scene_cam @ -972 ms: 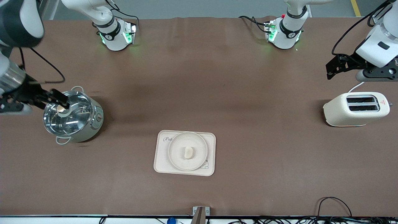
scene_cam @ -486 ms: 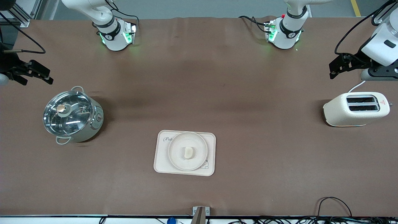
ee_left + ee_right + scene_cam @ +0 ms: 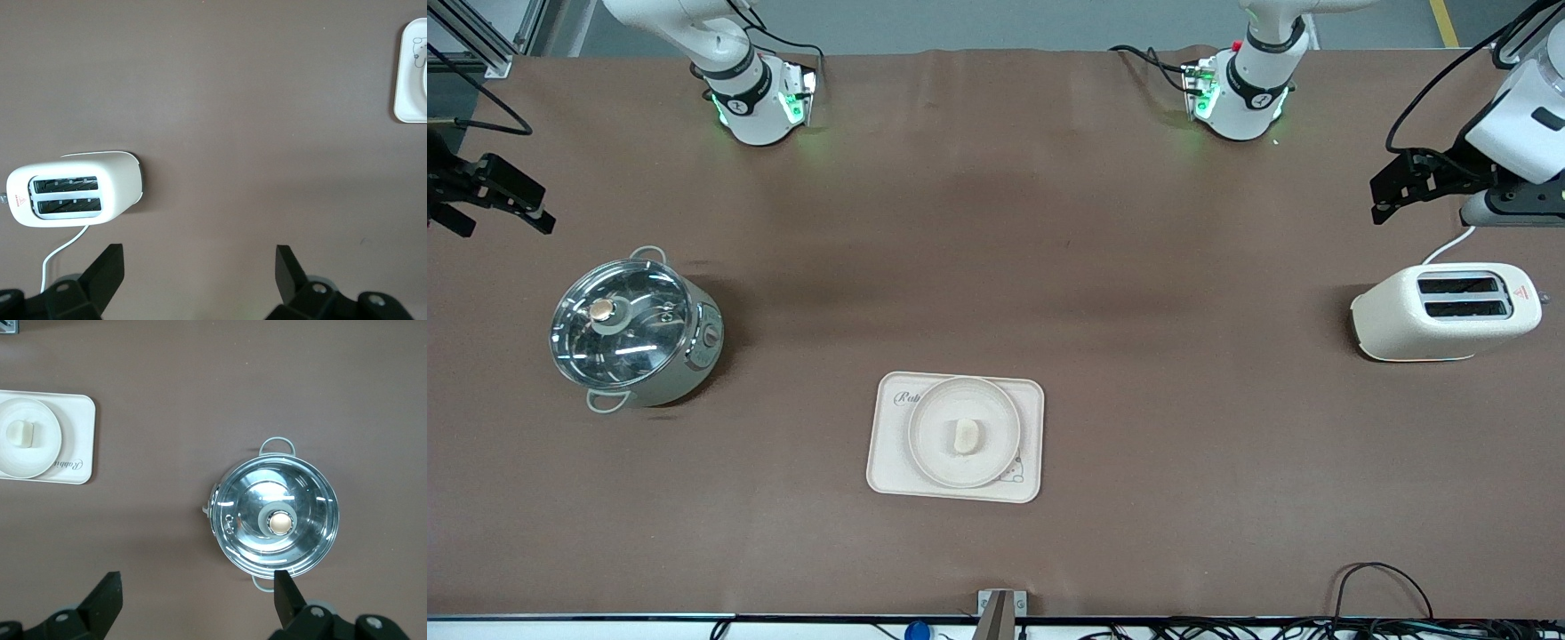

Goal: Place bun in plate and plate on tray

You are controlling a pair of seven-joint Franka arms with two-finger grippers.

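Currently one small cream bun [image 3: 965,436] sits in one round plate [image 3: 925,453] on one tray [image 3: 889,471]; left end effector [image 3: 1387,191] and right end effector [image 3: 494,209] both wide, empty.

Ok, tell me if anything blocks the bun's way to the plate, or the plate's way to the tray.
Nothing visible does: the bun already lies in the plate, which sits on the tray.
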